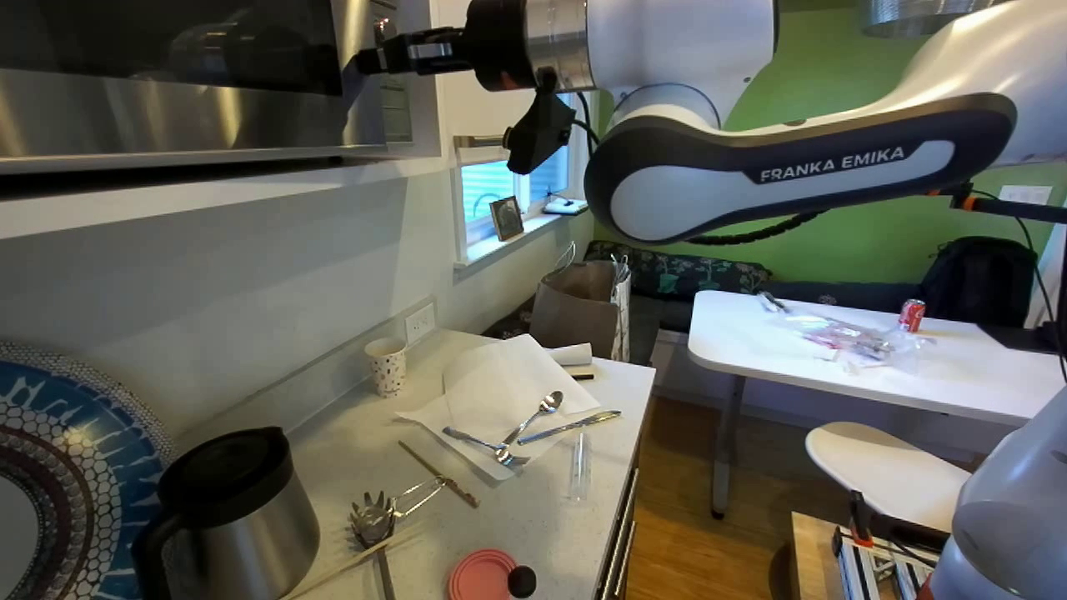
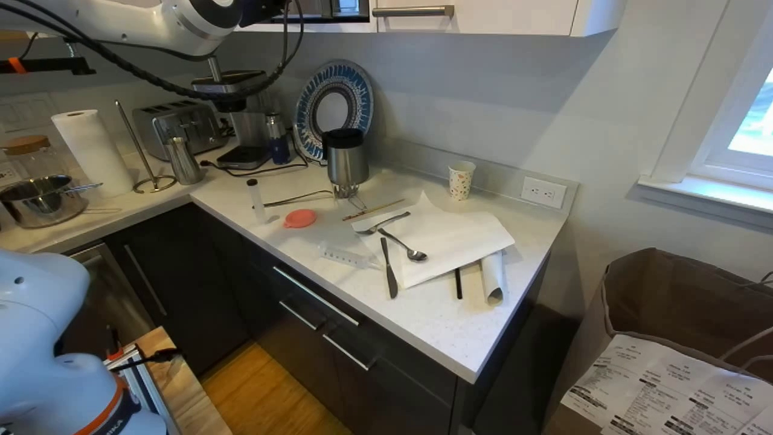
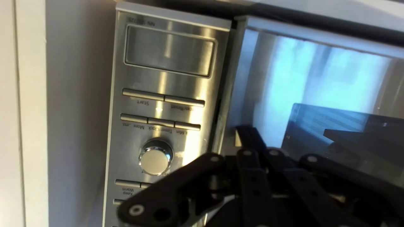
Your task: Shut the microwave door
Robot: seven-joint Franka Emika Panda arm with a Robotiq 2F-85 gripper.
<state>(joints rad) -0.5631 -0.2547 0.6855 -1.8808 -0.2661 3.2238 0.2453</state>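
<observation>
The microwave [image 1: 398, 117] sits in a white cabinet at upper left in an exterior view. Its steel button panel [image 3: 139, 78] shows in the wrist view, with a display, buttons and a round knob. The microwave door [image 1: 208, 112] is dark glass framed in steel. In the wrist view the door [image 3: 315, 78] lies almost in line with the panel, with a narrow dark gap between them. My gripper [image 1: 367, 62] is shut and empty. In the wrist view its fingertips [image 3: 251, 135] are at the door's panel-side edge and appear to touch it. The microwave interior is hidden.
Below is a counter [image 2: 423, 326] with a steel jug [image 1: 258, 517], a paper cup [image 1: 388, 367], cutlery on white paper [image 2: 459, 241] and a pink lid [image 1: 483, 575]. A cabinet handle [image 2: 413, 11] juts out beside the microwave. A white table [image 1: 750, 358] stands farther back.
</observation>
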